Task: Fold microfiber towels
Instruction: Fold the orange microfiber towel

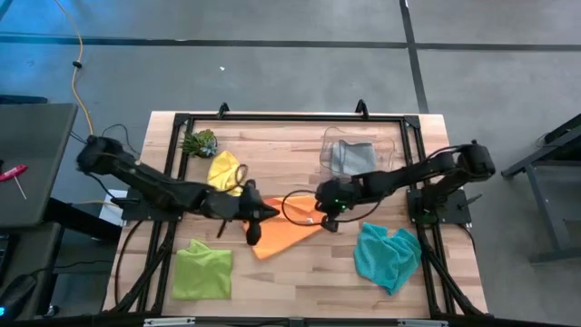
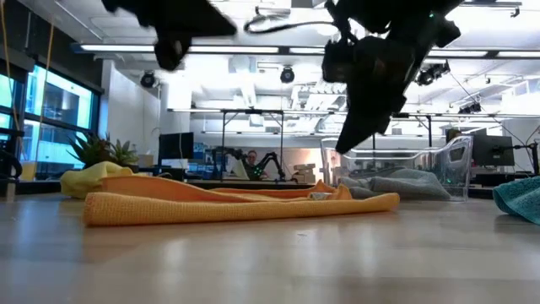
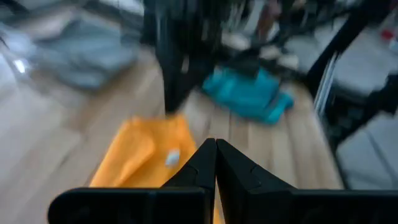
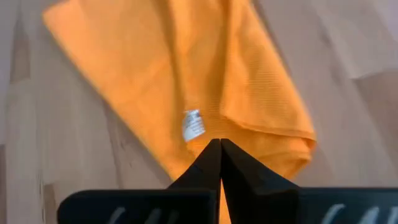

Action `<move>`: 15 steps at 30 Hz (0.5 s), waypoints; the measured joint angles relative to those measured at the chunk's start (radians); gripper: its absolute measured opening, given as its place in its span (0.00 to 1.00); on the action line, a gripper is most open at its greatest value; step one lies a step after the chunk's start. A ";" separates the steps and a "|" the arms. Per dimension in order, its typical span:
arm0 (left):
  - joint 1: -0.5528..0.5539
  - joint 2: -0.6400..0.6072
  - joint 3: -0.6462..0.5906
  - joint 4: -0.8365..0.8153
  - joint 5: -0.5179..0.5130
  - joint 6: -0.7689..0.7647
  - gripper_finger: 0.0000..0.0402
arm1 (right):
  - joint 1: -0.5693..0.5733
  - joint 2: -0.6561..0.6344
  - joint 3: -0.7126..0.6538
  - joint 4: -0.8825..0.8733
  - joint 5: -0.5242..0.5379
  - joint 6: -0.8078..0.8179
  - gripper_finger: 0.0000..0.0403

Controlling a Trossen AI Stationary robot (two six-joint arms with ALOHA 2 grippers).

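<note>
Five towels: yellow (image 1: 224, 170), orange (image 1: 286, 232), grey (image 1: 352, 158), green (image 1: 201, 270), teal (image 1: 387, 255); both tools closed, empty.

The white tag (image 4: 193, 125) on the orange towel (image 4: 155, 74) is unreadable.

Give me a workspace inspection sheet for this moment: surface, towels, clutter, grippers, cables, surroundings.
Surface: wooden table, black frame round it.
Job's things: orange towel folded at centre; yellow towel crumpled beside the plant; green towel at the front left; teal towel crumpled at the front right; grey towel inside the bin.
Clutter: plant, clear bin.
Grippers: left gripper shut, over the orange towel; right gripper shut, above that towel's edge, nothing visibly held.
Cables: black loop on the right arm; yellow cord on the floor.
Surroundings: a person at a desk beyond the table.
</note>
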 joint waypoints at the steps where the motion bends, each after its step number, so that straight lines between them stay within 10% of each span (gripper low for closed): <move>1: -0.020 -0.010 0.000 -0.001 -0.035 -0.006 0.00 | -0.008 0.012 0.001 0.009 -0.020 -0.010 0.01; 15: -0.245 0.370 -0.011 0.116 -0.150 -0.446 0.00 | -0.050 0.151 0.008 0.068 -0.162 -0.158 0.00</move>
